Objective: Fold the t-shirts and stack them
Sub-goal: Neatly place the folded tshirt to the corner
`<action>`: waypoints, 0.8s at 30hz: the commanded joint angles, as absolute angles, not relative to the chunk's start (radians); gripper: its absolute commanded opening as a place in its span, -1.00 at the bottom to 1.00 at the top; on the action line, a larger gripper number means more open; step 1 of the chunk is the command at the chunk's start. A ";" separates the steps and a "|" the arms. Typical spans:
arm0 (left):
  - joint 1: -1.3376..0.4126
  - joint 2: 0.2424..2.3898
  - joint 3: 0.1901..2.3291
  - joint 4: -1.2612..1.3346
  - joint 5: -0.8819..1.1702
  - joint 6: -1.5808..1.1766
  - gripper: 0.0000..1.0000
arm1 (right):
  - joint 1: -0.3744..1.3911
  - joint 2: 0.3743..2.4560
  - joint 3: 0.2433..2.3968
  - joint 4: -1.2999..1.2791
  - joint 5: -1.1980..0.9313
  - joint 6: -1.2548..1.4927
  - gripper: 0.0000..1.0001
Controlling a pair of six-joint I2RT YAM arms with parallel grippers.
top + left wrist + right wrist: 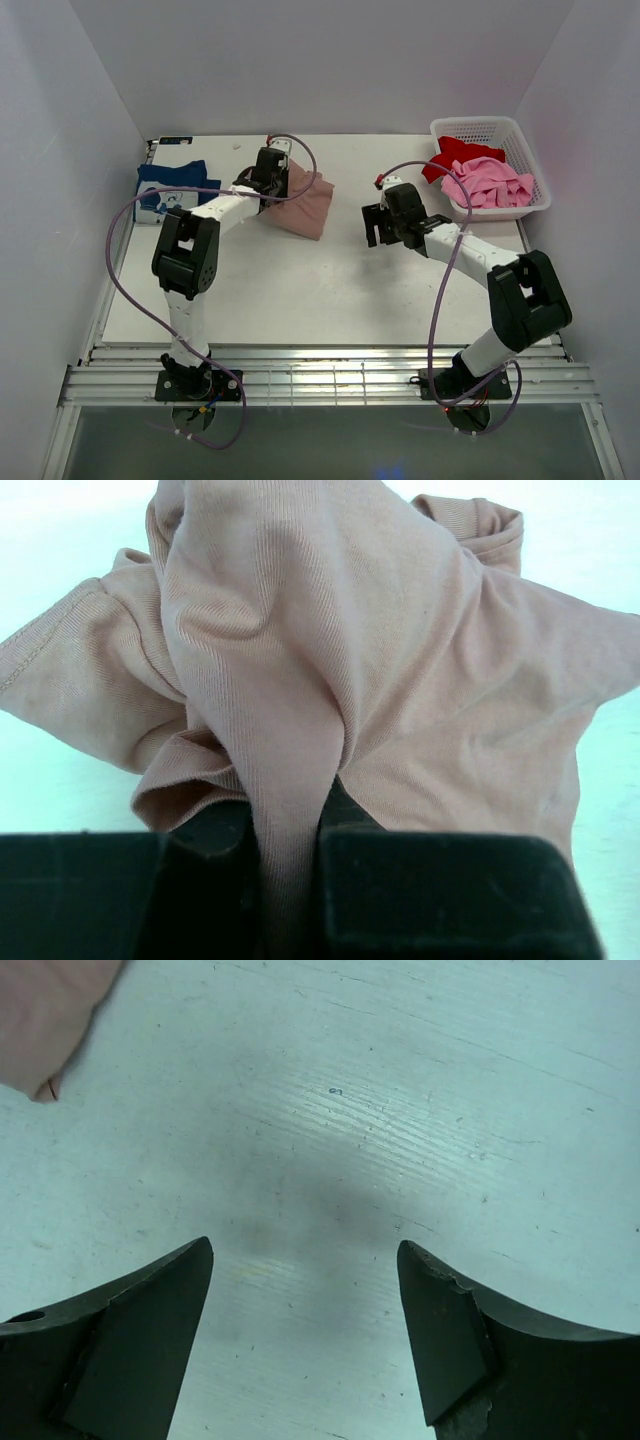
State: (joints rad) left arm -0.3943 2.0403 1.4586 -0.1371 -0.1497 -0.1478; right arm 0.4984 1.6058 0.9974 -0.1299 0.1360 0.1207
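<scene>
My left gripper (285, 830) is clamped on a fold of the tan shirt (420, 680), held up over the table (300, 290) nr the navy shirt (170, 180). My right gripper (305, 1300) has jaws wide apart, holding nothing. Waiting in the basket (522, 135): red shirt (455, 155) & pink shirt (490, 185).

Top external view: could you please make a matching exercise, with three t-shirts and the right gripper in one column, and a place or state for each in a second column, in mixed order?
Column one
1. pink-tan t-shirt
2. navy t-shirt
3. bright pink t-shirt
4. right gripper

Column two
A. in the white basket
B. open above the bare table
C. pinched by the left gripper
D. lying at the far left of the table

Pairs: 1-C, 2-D, 3-A, 4-B
</scene>
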 commanded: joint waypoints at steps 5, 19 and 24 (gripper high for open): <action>-0.350 1.930 1.523 -0.265 -0.347 -0.006 -1.00 | 0.499 1.460 0.885 -0.132 0.118 0.132 0.61; -0.137 1.893 1.603 -0.337 -0.376 0.146 -1.00 | 0.497 1.425 0.831 -0.103 0.021 0.135 0.61; -0.092 1.896 1.643 -0.362 -0.356 0.169 -1.00 | 0.497 1.434 0.830 -0.107 0.014 0.133 0.61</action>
